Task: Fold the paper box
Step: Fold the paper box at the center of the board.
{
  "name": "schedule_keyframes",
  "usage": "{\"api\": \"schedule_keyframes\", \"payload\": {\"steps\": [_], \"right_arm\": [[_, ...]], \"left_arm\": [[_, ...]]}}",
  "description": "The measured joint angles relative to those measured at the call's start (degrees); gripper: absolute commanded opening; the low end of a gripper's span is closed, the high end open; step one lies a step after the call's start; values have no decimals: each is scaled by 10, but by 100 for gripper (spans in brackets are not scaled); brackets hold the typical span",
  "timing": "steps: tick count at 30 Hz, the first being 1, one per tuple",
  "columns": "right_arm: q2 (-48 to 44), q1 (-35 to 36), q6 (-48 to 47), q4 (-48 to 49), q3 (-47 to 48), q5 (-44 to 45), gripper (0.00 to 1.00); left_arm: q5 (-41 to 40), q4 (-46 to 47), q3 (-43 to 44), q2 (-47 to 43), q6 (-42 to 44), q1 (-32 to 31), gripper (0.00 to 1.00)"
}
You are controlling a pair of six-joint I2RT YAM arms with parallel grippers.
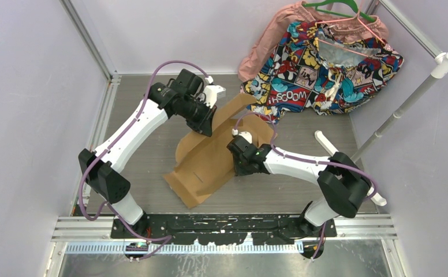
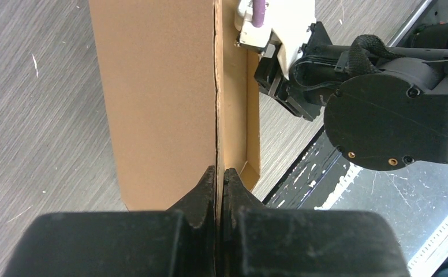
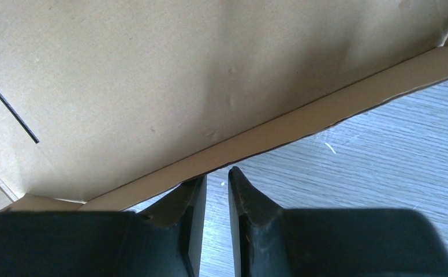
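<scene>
The paper box [image 1: 210,161] is plain brown cardboard, partly folded, lying at the middle of the table with one panel raised. My left gripper [image 1: 209,124] is shut on the top edge of that upright panel [image 2: 164,98], and its jaws [image 2: 219,172] pinch the thin sheet between them. A low folded side wall [image 2: 253,115] shows to the panel's right. My right gripper [image 1: 237,158] sits at the box's right side. Its jaws [image 3: 217,173] stand a little apart with only table between them, just under a cardboard edge [image 3: 302,118]. A dark slit [image 3: 8,107] marks the box's flat bottom panel.
A comic-print cloth [image 1: 325,75] and a pink garment [image 1: 268,40] hang on hangers at the back right. A white pole [image 1: 406,107] slants along the right side. The black base rail [image 1: 221,228] runs along the near edge. My right arm's body [image 2: 383,109] is close beside the box.
</scene>
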Motion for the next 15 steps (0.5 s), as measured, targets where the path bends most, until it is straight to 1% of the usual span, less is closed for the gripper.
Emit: {"api": "schedule_keyframes", "payload": {"steps": [15], "right_arm": [[3, 0, -2, 14, 0, 2, 26]], "left_arm": [[8, 2, -1, 3, 0, 0, 2]]}}
